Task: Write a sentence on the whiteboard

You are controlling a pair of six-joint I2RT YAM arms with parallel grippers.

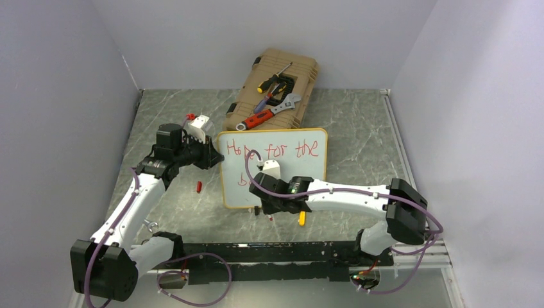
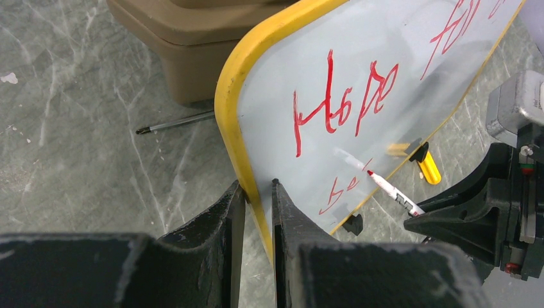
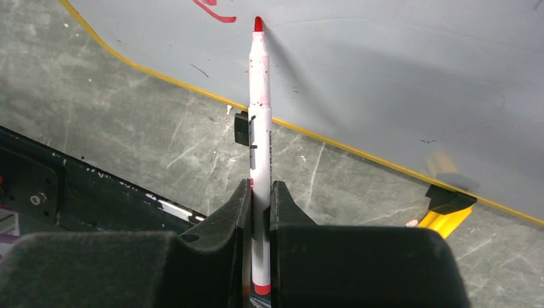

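Observation:
The whiteboard (image 1: 295, 170) stands tilted on the table, yellow-framed. The red sentence (image 1: 282, 149) reads "Hope for the" on the top line, with "be" begun below it (image 2: 340, 186). My left gripper (image 1: 217, 159) is shut on the board's left yellow edge (image 2: 240, 128), one finger on each side (image 2: 256, 187). My right gripper (image 1: 266, 196) is shut on a white marker (image 3: 259, 96) with a red tip, jaws tight on its barrel (image 3: 259, 187). The tip is at the board surface (image 3: 385, 64), just right of the last red stroke (image 3: 215, 14). The marker also shows in the left wrist view (image 2: 391, 189).
A tan tool case (image 1: 276, 90) with screwdrivers and a red-handled wrench lies behind the board. A red cap (image 1: 199, 187) lies left of the board, and a yellow-handled tool (image 1: 301, 218) lies at its front edge. A thin screwdriver shaft (image 2: 173, 123) lies beside the case.

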